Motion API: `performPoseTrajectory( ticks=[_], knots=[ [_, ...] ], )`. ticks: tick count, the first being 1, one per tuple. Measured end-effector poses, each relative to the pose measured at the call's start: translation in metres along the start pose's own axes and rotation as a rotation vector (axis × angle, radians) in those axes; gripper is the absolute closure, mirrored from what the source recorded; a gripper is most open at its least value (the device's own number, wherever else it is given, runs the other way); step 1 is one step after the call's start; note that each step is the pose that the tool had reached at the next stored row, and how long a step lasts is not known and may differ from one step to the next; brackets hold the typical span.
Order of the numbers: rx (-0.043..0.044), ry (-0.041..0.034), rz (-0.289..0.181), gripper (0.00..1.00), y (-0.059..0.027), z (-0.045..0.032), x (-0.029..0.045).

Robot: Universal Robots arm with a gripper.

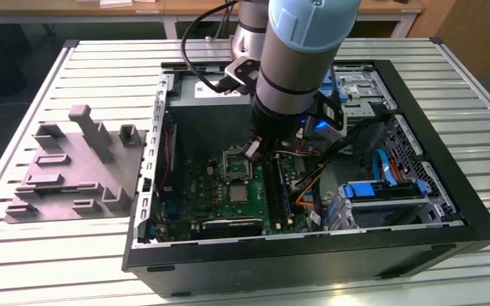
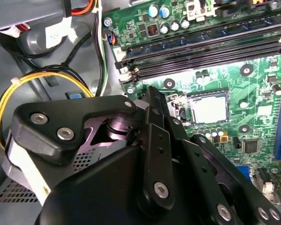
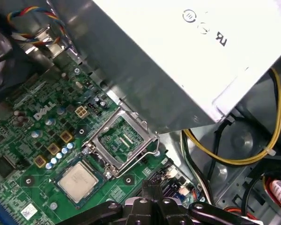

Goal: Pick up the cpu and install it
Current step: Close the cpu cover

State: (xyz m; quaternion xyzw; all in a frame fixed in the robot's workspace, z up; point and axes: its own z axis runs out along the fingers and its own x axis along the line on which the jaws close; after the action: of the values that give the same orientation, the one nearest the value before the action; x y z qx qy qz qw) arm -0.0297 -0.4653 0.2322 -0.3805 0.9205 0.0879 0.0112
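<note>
Cpu (image 3: 78, 181) flat on green board (image 3: 33, 140), just beside open socket (image 3: 119, 138). Tool (image 3: 152, 187) above board near socket; opening cannot tell, nothing seen held. Judged light, stiff, fragile underside; grip opposite edges.

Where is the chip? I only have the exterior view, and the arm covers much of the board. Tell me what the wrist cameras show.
Observer: In the first wrist view the chip lies flat on the green board, silver top up.
Operator: Report the metal frame.
Observer: The metal frame is hinged open beside the chip, and the board shows through its window.
Operator: Give me the end effector.
Observer: In that same view the end effector sits apart from the chip, not touching it.
</note>
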Motion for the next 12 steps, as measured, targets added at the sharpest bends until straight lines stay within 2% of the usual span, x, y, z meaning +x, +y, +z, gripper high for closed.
performPoseTrajectory(
  ticks=[3, 5, 10, 12],
  knots=[
    [-0.0039, 0.0076, -0.048, 0.89, -0.0002, 0.0014, 0.0001],
    [-0.0142, -0.0026, -0.057, 0.89, -0.0004, 0.0037, -0.0001],
    [-0.0495, -0.0387, -0.064, 0.89, 0.0001, 0.0057, -0.0008],
    [-0.0558, -0.0442, -0.068, 0.89, 0.0003, 0.0076, -0.0012]
  ],
)
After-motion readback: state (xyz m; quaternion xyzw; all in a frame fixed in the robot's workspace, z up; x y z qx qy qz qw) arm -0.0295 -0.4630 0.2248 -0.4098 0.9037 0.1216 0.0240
